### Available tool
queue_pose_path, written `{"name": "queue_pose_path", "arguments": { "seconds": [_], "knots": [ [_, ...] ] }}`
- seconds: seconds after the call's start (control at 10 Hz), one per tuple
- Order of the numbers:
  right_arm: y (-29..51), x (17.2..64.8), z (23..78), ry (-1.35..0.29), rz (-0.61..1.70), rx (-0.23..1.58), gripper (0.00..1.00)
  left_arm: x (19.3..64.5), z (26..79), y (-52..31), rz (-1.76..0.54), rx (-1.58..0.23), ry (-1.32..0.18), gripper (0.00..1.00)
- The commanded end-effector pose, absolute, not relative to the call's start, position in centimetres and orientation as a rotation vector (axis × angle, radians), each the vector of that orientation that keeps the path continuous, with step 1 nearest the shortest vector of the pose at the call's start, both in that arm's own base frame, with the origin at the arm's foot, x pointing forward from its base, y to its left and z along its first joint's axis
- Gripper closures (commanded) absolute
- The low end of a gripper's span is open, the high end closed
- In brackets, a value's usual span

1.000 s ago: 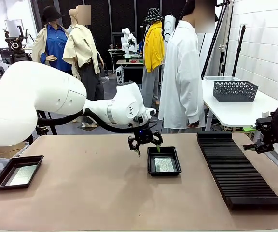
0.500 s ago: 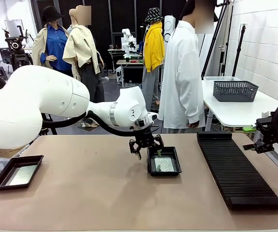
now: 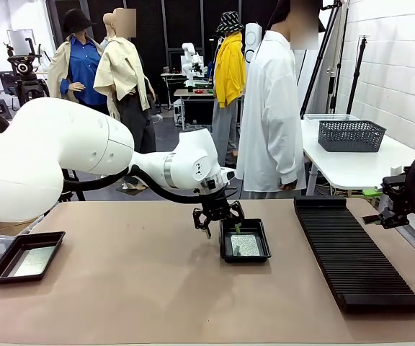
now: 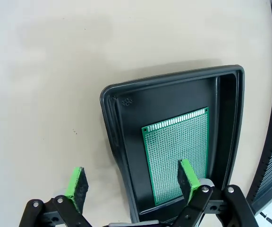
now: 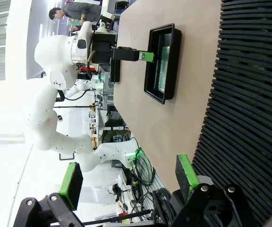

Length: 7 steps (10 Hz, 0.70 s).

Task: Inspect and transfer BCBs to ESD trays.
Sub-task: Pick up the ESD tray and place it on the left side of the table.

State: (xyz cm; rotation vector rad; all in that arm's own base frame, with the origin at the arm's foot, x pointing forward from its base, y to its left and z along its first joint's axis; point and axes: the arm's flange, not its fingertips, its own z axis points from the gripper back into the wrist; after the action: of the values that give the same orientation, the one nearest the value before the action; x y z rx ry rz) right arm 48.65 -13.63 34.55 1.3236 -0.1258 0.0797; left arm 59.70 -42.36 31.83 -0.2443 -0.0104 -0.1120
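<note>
1. You will find no readable word, brand or number in any of the views.
2. In the left wrist view, the ESD tray (image 4: 174,94) carries a small moulded mark near its corner at about 10 o'clock from the BCB (image 4: 178,156); it is too small for you to read.
3. The BCB itself shows you only its grid of holes and a row of pads along one edge, with no print that can be made out.
4. In the front view, nothing on the surface (image 3: 157,288) or on the white wall at 2 o'clock bears a sign you could read.
</note>
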Motion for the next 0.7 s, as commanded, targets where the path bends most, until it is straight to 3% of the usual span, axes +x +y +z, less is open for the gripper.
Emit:
{"name": "queue_pose_path", "arguments": {
  "seconds": [0.0, 0.5, 0.6],
  "knots": [
    [-13.61, 48.49, 34.59, -0.131, 0.075, 1.322, 0.0, 59.7, 31.95, -42.33, -0.112, -0.246, -0.015, 0.0],
    [-13.61, 48.49, 34.59, -0.131, 0.075, 1.322, 0.0, 59.77, 31.9, -42.24, -0.123, -0.241, -0.017, 0.0],
    [-13.61, 48.49, 34.59, -0.131, 0.075, 1.322, 0.0, 59.85, 31.98, -42.13, -0.153, -0.235, -0.01, 0.04]
  ]
}}
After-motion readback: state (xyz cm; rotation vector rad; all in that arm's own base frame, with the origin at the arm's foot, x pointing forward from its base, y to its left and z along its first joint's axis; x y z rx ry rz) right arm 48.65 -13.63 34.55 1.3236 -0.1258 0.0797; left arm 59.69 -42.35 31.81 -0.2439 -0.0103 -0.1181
